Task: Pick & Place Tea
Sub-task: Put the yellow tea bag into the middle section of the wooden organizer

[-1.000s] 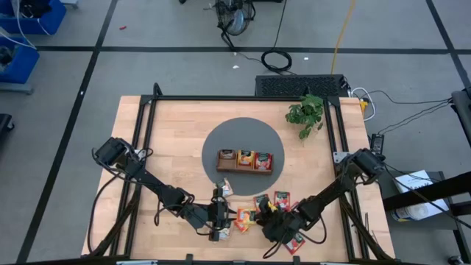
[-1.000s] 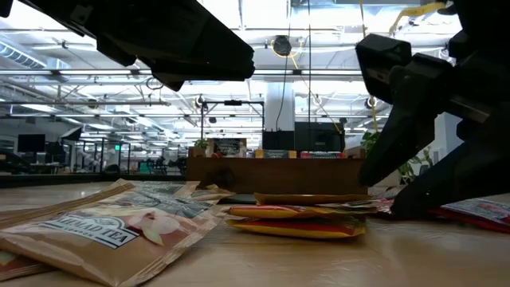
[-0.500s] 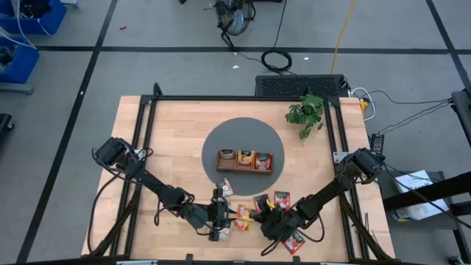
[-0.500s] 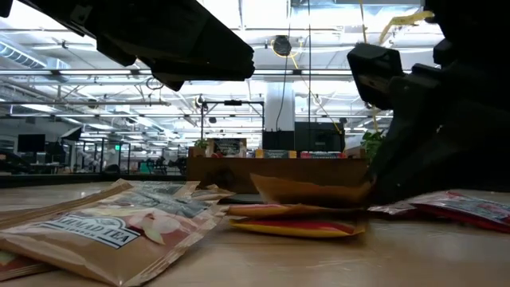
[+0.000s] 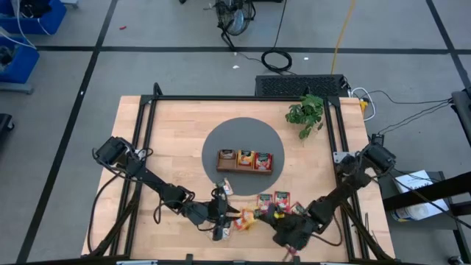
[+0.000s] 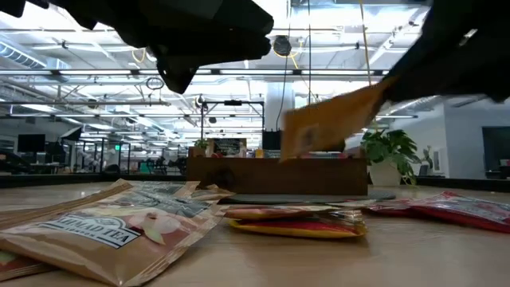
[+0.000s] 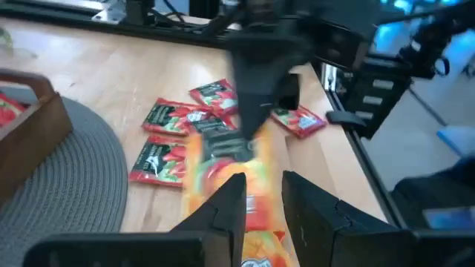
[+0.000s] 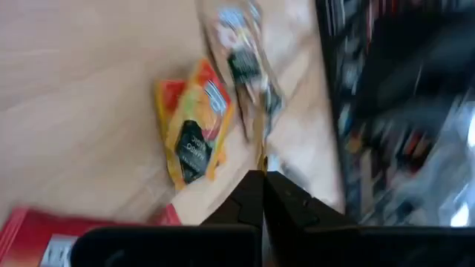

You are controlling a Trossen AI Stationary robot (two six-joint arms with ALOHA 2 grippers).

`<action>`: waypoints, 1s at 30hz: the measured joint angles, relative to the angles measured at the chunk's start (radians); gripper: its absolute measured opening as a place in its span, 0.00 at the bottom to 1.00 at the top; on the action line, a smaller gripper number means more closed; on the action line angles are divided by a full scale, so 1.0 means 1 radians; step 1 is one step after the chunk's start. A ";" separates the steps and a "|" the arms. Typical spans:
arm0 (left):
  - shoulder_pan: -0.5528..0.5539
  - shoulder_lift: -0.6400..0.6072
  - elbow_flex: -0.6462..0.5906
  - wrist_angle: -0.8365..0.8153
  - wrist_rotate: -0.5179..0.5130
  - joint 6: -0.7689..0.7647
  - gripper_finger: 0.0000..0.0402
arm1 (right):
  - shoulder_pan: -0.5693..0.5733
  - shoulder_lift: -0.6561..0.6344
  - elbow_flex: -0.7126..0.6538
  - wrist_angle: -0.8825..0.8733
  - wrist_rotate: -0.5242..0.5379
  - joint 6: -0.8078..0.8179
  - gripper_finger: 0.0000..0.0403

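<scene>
The wooden tray (image 5: 245,160) already holds packets in all three compartments. The right claw (image 5: 259,215) is clamped on an orange tea packet (image 6: 333,121), lifted clear of the worktop (image 5: 176,140) just in front of the tray. The left claw (image 5: 221,218) hovers partly open over loose packets (image 5: 278,200) there, so much sorting appears left.

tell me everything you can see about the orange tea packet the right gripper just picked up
The orange tea packet is a flat, thin pouch with a dark label, foil-like by its look. It hangs tilted in the air, clear of the table, pinched by one edge in the shut right gripper. In the left wrist view it shows orange-yellow under that gripper. Beneath it other packets lie on the wood; nothing else touches it.
</scene>
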 joint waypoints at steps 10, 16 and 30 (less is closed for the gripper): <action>0.090 -0.001 0.001 0.106 0.253 -0.045 0.23 | 0.107 -0.006 0.000 0.062 0.092 -0.456 0.00; 0.140 0.000 0.002 0.095 0.408 -0.047 0.26 | 0.136 -0.007 0.000 0.100 0.153 -0.571 0.00; 0.215 0.077 0.018 0.128 0.628 -0.040 0.72 | 0.158 -0.007 0.002 0.246 0.099 -0.706 0.00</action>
